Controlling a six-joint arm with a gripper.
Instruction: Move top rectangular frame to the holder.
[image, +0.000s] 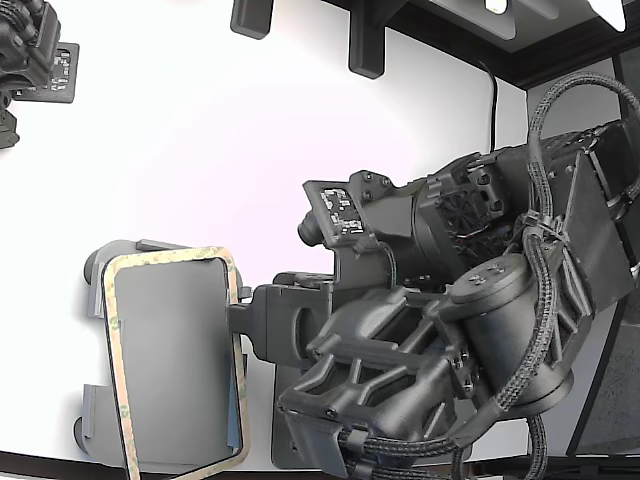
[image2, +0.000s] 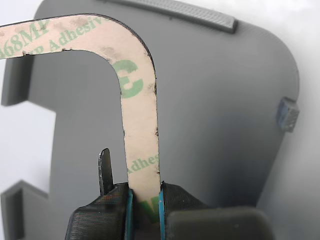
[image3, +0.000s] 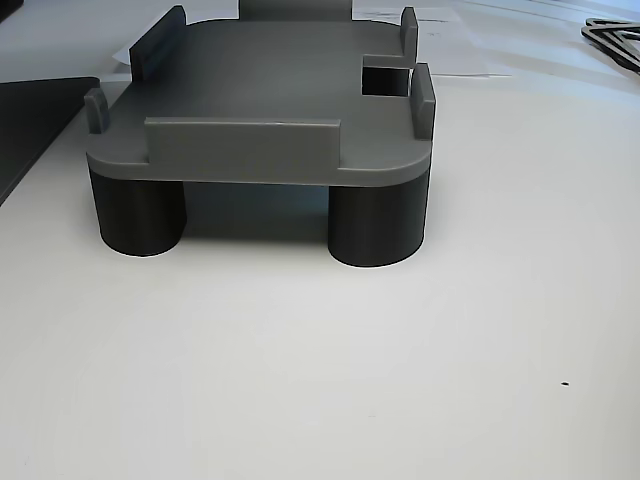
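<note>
gripper (image2: 145, 202): clamping shut on the top rectangular frame (image2: 140, 125)
position: hovering over the holder (image2: 225, 125)
advice: squaring corners inside the tabs (image2: 287, 114) before releasing

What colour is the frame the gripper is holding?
Tan-beige with green printed lettering on the frame, clearest in the wrist view.
</note>
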